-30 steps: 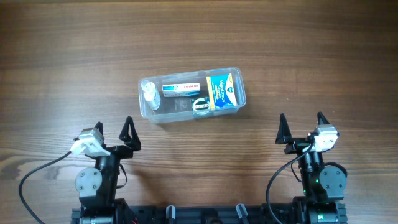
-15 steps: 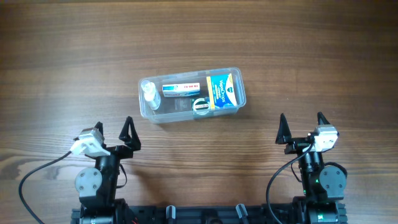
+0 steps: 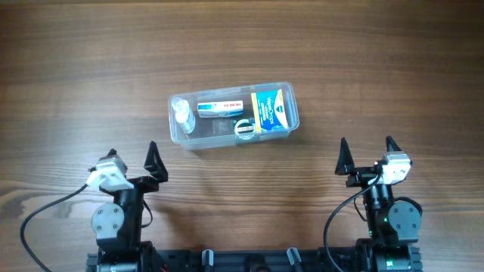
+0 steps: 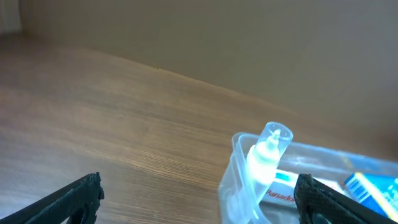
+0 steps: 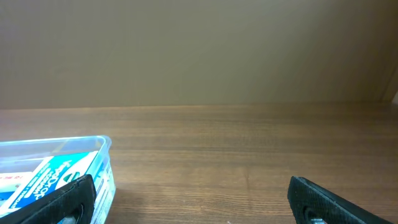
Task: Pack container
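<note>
Container (image 3: 214, 130) sits near the middle of the table (image 3: 91, 53), farther out than both arms and roughly between them, well apart from either.

Your surface is brown wood with the grain running left to right and a soft glare across its far part. In the wrist views a plain tan wall (image 5: 199, 50) rises behind the table's far edge; that is all of the room you can see.

You are looking at a clear plastic tub, rectangular with rounded corners and a raised rim. It is open at the top, with its long side running left to right and turned slightly.

- **Left end:** a small white dropper bottle (image 3: 181, 115) with a clear cap; in the left wrist view it leans with its tip above the rim.
- **Far wall, middle:** a white box (image 3: 219, 106) with red print lies along it.
- **Right end:** a blue-and-yellow carton (image 3: 270, 110) fills it.
- **Near wall:** a small round thing (image 3: 244, 129) sits just left of the carton; you cannot tell what it is.

Your left gripper (image 3: 133, 150) is at the near left, jaws spread wide and grasping nothing, pointing toward the tub's left end. Your right gripper (image 3: 366, 140) is at the near right, likewise spread wide and empty, with the tub's right end at the left edge of its view. A black cable (image 3: 45, 211) loops from the left arm's base.
</note>
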